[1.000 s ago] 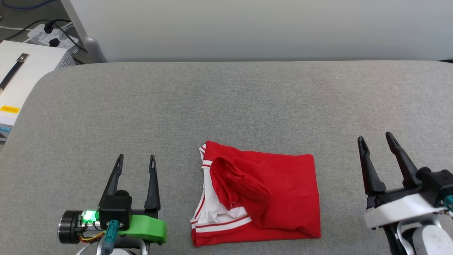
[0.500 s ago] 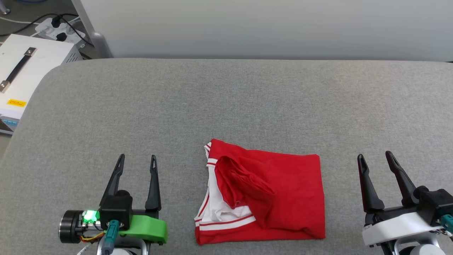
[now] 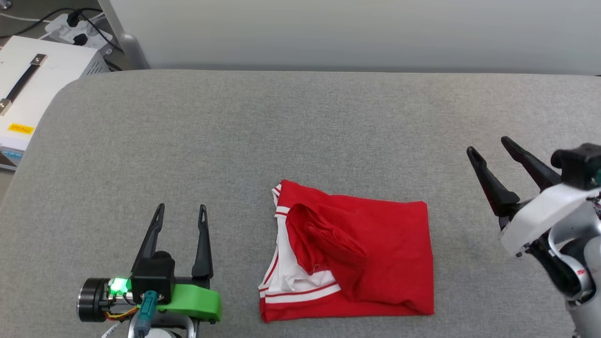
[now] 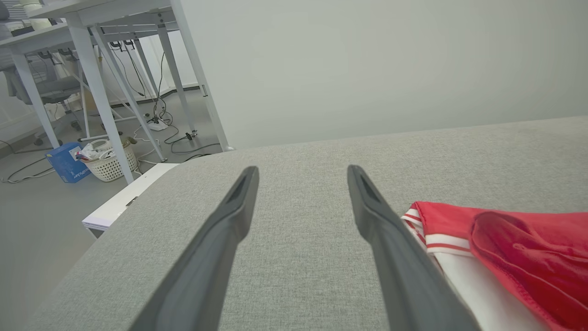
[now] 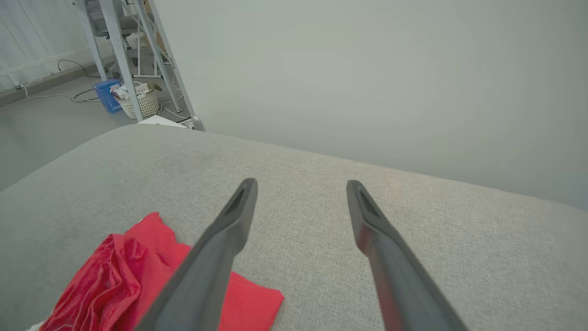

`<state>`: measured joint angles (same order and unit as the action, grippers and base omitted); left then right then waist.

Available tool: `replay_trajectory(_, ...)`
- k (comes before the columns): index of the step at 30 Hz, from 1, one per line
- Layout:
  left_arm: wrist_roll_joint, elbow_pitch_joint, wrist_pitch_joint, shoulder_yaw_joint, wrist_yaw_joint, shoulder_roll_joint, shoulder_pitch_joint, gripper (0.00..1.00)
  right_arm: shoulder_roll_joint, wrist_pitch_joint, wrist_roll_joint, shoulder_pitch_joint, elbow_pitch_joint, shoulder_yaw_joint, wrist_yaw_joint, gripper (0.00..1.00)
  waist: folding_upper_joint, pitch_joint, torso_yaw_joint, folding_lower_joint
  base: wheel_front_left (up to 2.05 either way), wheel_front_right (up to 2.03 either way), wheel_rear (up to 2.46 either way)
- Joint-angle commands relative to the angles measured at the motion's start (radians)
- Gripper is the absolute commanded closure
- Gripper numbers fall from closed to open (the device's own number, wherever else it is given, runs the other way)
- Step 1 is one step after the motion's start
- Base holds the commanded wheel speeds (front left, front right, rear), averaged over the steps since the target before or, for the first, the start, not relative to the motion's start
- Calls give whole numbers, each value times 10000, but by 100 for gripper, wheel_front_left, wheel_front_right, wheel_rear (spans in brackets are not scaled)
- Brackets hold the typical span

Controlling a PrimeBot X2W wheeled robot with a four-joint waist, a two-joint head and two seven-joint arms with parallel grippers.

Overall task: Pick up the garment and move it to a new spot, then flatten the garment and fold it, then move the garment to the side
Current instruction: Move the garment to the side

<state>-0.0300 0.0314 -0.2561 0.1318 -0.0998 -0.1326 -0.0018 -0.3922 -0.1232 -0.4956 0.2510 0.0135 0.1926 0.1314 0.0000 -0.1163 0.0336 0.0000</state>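
While both arms hold clear of it, the garment (image 3: 385, 253) lies on the grey padded counter (image 3: 300, 122) at about 6 o'clock in the head view. It is folded into a rough rectangle with red cloth uppermost. A white sleeve and red-and-white striped trim show along its 9 o'clock edge, and a rumpled red flap lies over them. The left gripper (image 3: 181, 206) sits at 7 o'clock, near the garment's striped edge, its 2 dark fingers spread wide with nothing between them. The right gripper (image 3: 487, 144) stands at 3 o'clock, well apart from the cloth. Its fingers tilt toward 11 o'clock, likewise spread wide and empty. A white box (image 3: 42, 80) with a black handle stands off the counter at 10 o'clock.
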Motion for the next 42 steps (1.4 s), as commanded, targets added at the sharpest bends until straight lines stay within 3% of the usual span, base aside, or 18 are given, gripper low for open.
replay_trajectory(1, 41, 15, -57, -3, 74, 21, -101, 0, -315, -722, -525, 332, -41, 220, -7, 0, 0, -78, 47, 0, 0, 0, 0)
replay_trajectory(6, 43, 38, -57, 32, 99, 71, -255, 0, -1323, -3706, -2633, 677, -309, 990, -7, 0, 0, -275, 177, 0, 0, 0, 0)
replay_trajectory(12, 59, 56, -57, 131, 143, 158, -472, 0, -1634, -6038, -4488, 370, -599, 1389, -7, 0, 0, -598, 406, 0, 0, 0, 0)
replay_trajectory(18, 66, 110, -57, 241, 216, 238, -777, 0, -1406, -6546, -4852, 219, -939, 1899, -7, 0, 0, -1032, 692, 0, 0, 0, 0)
replay_trajectory(24, 83, 155, -57, 294, 231, 302, -1035, 0, -791, -6287, -4972, 444, -1705, 2383, -7, 0, 0, -1431, 852, 0, 0, 0, 0)
replay_trajectory(31, 103, 274, -57, 353, 233, 355, -1198, 0, -496, -5812, -5042, 616, -2350, 3271, -7, 0, 0, -1501, 968, 0, 0, 0, 0)
replay_trajectory(32, 101, 291, -57, 348, 230, 358, -1207, 0, -552, -5634, -5033, 646, -2326, 3391, -7, 80, 0, -1483, 979, 0, 0, 0, 0)
replay_trajectory(33, 97, 307, -57, 341, 226, 360, -1209, 0, -624, -5468, -5022, 678, -2305, 3516, -7, 100, 0, -1455, 986, 0, 0, 0, 0)
replay_trajectory(38, 77, 387, -57, 296, 200, 365, -1058, 0, -1047, -4459, -4882, 1103, -1964, 3966, -7, 100, 0, -1221, 911, 0, 0, 0, 0)
replay_trajectory(39, 71, 401, -57, 270, 172, 370, -913, 0, -1374, -3917, -4682, 1487, -1631, 4278, -7, 100, 0, -1042, 773, 0, 0, 0, 0)
replay_trajectory(42, 50, 389, -57, 213, 154, 362, -830, 0, -1811, -3624, -4507, 1867, -1173, 4648, -7, 100, 0, -912, 535, 0, 0, 0, 0)
